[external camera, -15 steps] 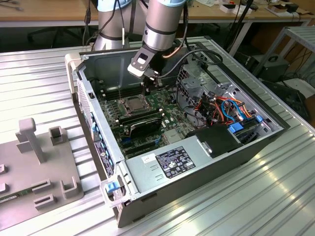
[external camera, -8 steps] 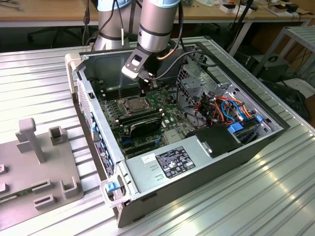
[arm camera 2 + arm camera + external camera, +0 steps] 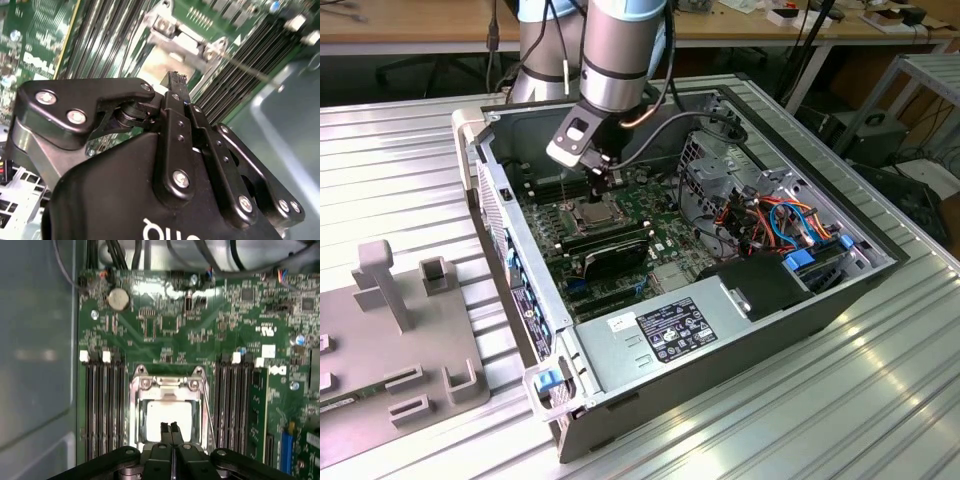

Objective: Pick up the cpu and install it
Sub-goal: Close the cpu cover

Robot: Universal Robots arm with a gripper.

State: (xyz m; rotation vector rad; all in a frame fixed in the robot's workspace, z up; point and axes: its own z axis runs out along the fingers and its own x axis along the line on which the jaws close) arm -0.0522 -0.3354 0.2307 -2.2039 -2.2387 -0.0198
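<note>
Since the cpu (image 3: 160, 412) already lies flat in the socket (image 3: 137, 405) beneath it, the end effector (image 3: 169, 426) grips nothing. Its fingers (image 3: 164, 432) are pressed together, probably to press it home

cpu (image 3: 156, 416): one edge covered by the gripper (image 3: 168, 428) tips in the first wrist view; contact cannot be told | socket frame (image 3: 185, 45): largely masked by the gripper body in the second wrist view | grey fixture plate (image 3: 380, 330): cut by the exterior view's left edge | arm (image 3: 615, 50): cut at that view's top edge
</note>
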